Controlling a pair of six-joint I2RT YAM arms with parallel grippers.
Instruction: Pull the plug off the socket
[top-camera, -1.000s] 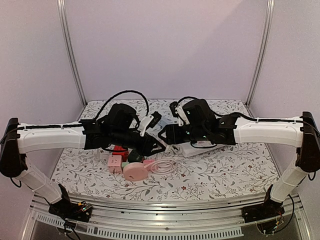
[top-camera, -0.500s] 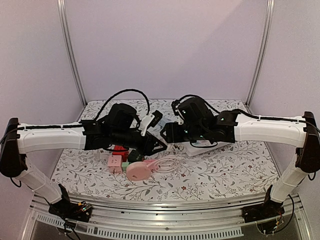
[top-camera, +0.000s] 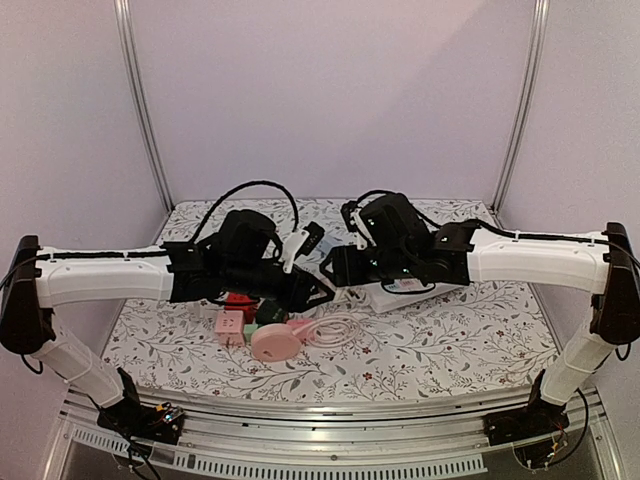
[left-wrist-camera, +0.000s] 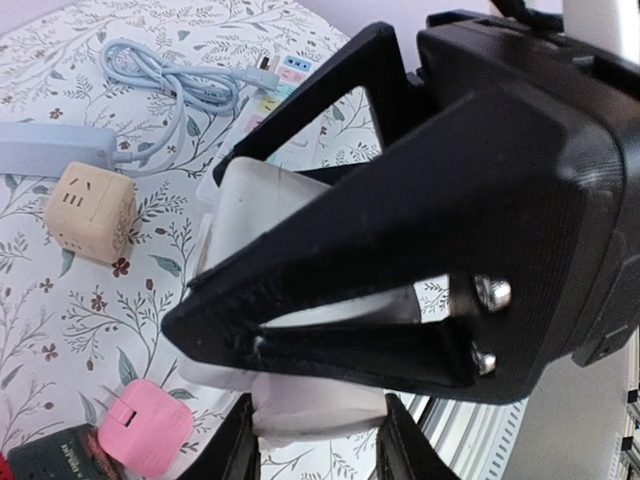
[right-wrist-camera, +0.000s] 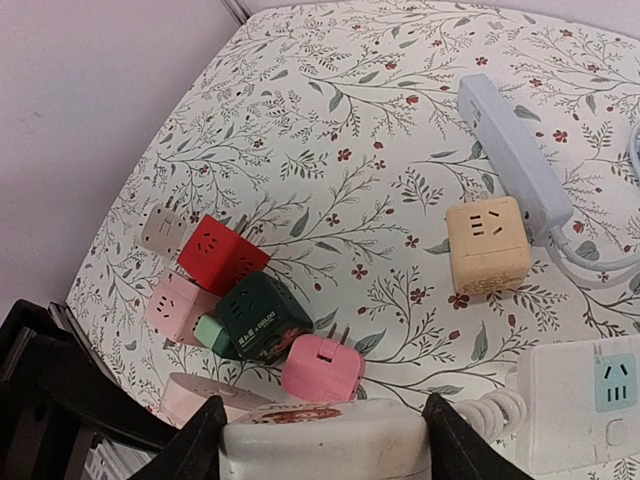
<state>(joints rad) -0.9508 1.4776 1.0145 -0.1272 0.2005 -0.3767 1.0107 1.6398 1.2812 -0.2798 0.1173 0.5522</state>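
My two grippers meet above the middle of the table. The right gripper is shut on a white socket block with a red-brown label; it also shows in the left wrist view. The left gripper is shut on a narrower white plug piece that sits right under that block. I cannot see the seam between the two pieces. A white coiled cord lies beside the block.
Below lie a white power strip, beige cube, grey-blue strip, red cube, dark green cube, pink plug, pink cube and a round pink reel.
The right arm has shifted slightly and the white power strip under it has moved a little. Both grippers stay closed and pressed together at the centre.
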